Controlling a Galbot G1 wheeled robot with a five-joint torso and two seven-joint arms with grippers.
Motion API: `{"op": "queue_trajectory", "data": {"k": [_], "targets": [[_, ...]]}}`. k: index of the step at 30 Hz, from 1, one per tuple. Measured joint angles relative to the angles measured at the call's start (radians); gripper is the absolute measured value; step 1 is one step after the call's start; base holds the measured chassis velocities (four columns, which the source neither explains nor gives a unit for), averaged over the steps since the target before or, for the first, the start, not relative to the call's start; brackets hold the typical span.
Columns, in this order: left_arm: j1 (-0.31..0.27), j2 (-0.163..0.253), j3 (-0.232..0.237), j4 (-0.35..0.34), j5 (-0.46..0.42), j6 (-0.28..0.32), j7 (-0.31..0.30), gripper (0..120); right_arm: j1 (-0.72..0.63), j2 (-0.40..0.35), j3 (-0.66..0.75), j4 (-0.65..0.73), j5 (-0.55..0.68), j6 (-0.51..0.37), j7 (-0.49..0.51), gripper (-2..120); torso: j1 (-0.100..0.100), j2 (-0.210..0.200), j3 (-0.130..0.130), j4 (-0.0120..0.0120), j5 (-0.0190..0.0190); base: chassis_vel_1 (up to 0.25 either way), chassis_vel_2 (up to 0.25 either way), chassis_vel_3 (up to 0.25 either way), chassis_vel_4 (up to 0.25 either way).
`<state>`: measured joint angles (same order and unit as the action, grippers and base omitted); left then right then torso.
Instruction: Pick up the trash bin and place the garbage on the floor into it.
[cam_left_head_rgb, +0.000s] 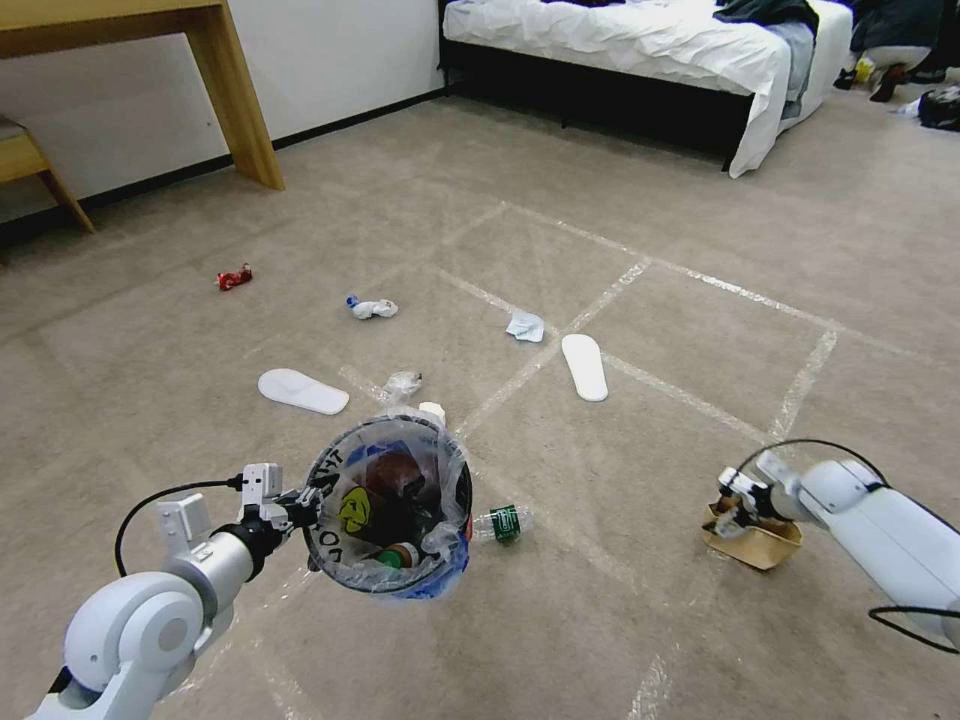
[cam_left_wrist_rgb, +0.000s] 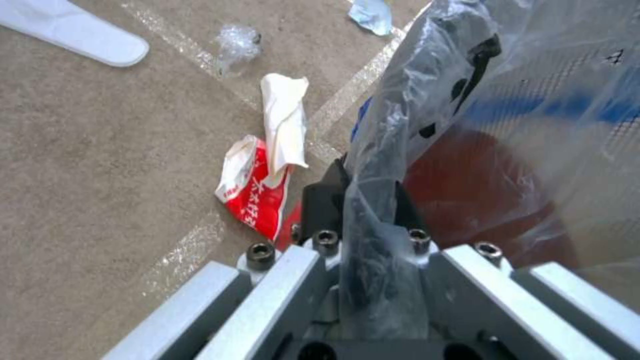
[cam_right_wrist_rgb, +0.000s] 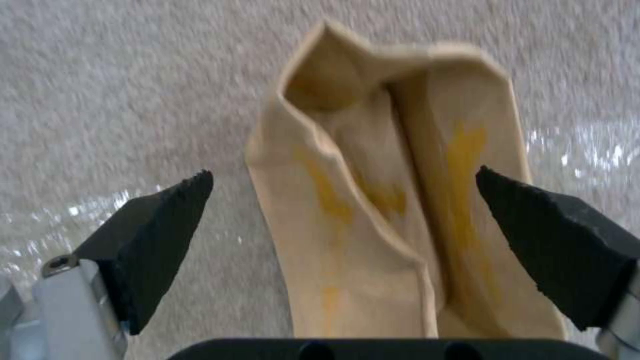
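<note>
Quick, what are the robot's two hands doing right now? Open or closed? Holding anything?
Left gripper: closed, holding the trash bin by its rim.
Right gripper: open, fingers either side of the crushed tan paper bowl, not gripping it.

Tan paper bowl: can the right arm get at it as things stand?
Probably yes. The right gripper is open, its fingers either side of the crumpled tan paper bowl on the carpet, not gripping it. The left gripper holds the trash bin well aside.
</note>
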<state>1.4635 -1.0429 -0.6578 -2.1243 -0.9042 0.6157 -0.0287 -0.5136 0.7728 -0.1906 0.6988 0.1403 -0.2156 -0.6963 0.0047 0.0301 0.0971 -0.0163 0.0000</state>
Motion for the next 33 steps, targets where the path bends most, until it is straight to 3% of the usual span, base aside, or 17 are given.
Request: {"op": "queue_trajectory", "data": {"k": [10,27,30,33], "targets": [[0.009,0.002,0.011,0.000,0.011,-0.002,0.003,1,-0.057,0.030,0.087,-0.021,-0.023,0.011,0.036,100,0.000,0.000,0.000,0.0002,-0.0001,0.000,0.000,0.000,0.000],[0.040,-0.016,0.016,-0.021,0.046,-0.010,0.015,1,-0.067,0.088,0.113,-0.060,-0.062,-0.002,0.135,99,0.000,0.000,0.000,0.0003,0.0001,0.000,0.000,0.000,0.000],[0.045,-0.018,0.012,-0.023,0.051,-0.013,0.016,1,-0.070,0.094,0.121,-0.062,-0.076,-0.003,0.143,95,0.000,0.000,0.000,0.0003,-0.0001,0.000,0.000,0.000,0.000],[0.053,-0.023,0.012,-0.033,0.059,-0.014,0.017,1,-0.073,0.099,0.131,-0.060,-0.081,-0.009,0.156,81,0.000,0.000,0.000,0.0003,0.0000,0.000,0.000,0.000,0.000]]}}
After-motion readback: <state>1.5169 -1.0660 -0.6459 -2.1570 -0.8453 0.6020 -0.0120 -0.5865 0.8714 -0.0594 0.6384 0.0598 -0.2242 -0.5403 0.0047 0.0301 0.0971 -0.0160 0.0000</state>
